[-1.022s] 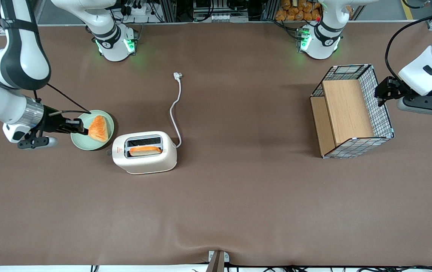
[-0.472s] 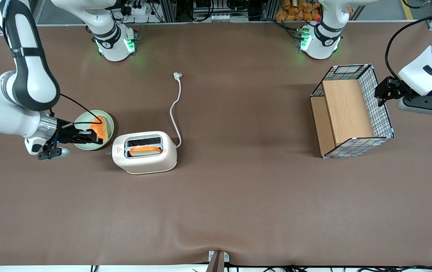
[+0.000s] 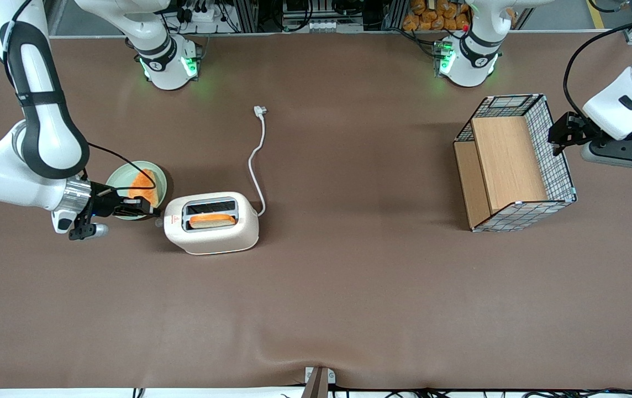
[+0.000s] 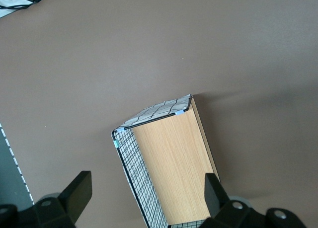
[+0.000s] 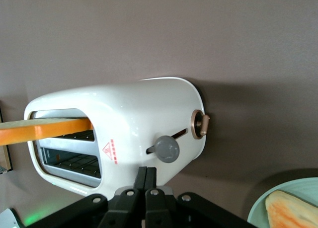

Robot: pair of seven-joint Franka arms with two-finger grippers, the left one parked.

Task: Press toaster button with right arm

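- A brown cloth-covered table [image 3: 349, 287] seen from above, with the right arm [image 3: 45, 138] reaching in low from its own end.
- The gripper [image 3: 147, 211] sits just beside the toaster's [image 3: 211, 224] short end, level with it and over the near rim of a plate [image 3: 156, 172]. In the wrist view the gripper [image 5: 146, 188] has its two black fingers pressed together into one blunt tip — it holds nothing.
- That closed shape probably serves as a single poking point, better suited to pushing a small knob than a spread hand would be.
- The toaster is cream-white, smooth and glossy, with rounded corners. It lies with its long side running across the table and its control end turned toward the working arm, which suits a straight approach.
- The button [image 5: 166, 148] is a small grey rounded knob sitting in a slanted slot on that end, beside a red triangle logo [image 5: 110, 151]. The fingertip is just short of it, not yet touching.
- A copper-rimmed dial [image 5: 199, 124] sticks out near the button — close enough that a stray push could catch it instead.
- A slice of toast [image 3: 212, 220] stands in the slot nearer the front camera; the other slot is empty.
- The plate is pale green and round, holding an orange-crusted wedge of bread [image 3: 143, 186].
- A white cord [image 3: 257, 166] trails away unplugged.
- A wire basket [image 3: 515, 160] with wooden panels stands toward the parked arm's end.
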